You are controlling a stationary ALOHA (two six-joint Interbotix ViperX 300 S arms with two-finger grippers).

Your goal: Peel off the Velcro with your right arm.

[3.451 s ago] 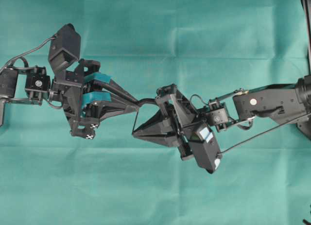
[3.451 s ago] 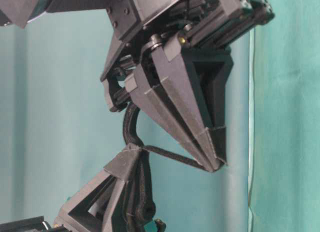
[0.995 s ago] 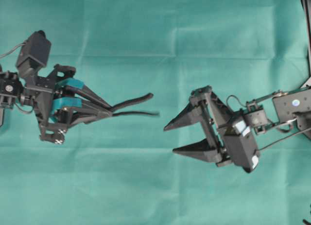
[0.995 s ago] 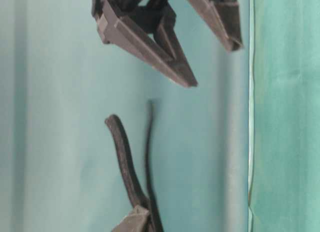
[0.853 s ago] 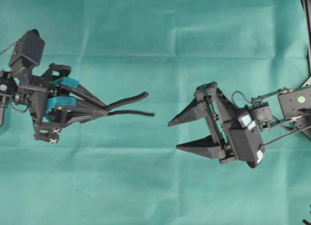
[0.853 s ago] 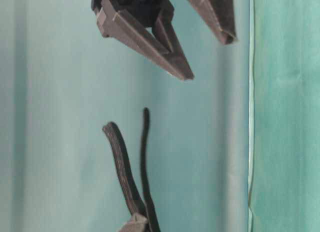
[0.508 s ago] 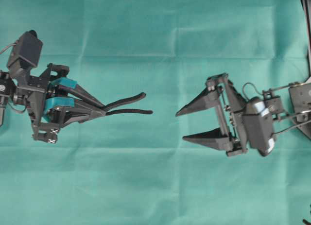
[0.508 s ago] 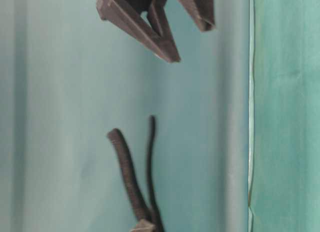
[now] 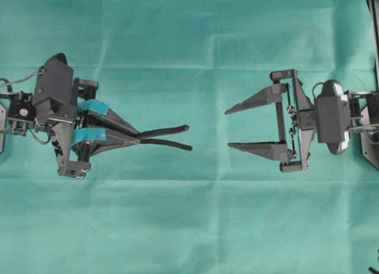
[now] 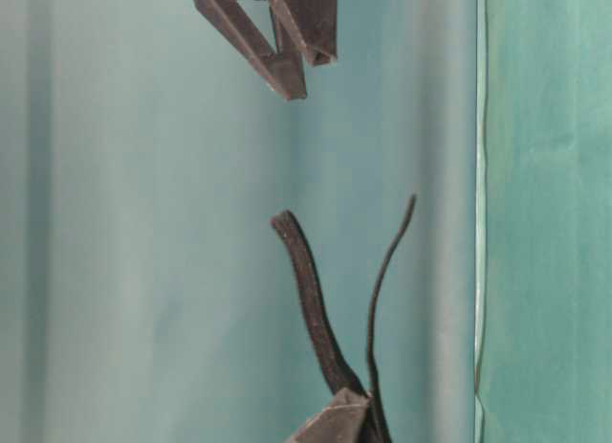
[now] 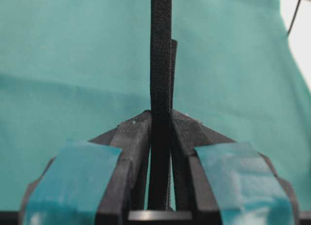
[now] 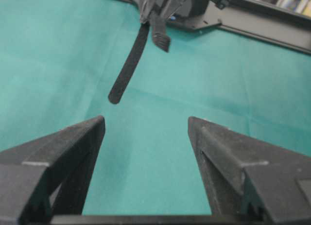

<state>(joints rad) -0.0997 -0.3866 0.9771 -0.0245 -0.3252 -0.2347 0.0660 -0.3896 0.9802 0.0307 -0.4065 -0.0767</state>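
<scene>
The Velcro (image 9: 164,137) sits pinched at one end in my left gripper (image 9: 137,138), teal-taped fingers (image 11: 75,171) clamped tight on it, w/ its two layers fanned apart at the free ends (a narrow V from overhead, wider from table level). It hangs above the green cloth (image 9: 189,226), left of centre. My right gripper (image 9: 228,129) is well apart from it on the right, plain black fingers (image 12: 63,152) spread wide, nothing btwn them, tips pointed at the strap.

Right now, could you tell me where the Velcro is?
Left of centre in the overhead view, the Velcro is clamped in the left tool, its two free ends pointing toward the open right tool.
</scene>
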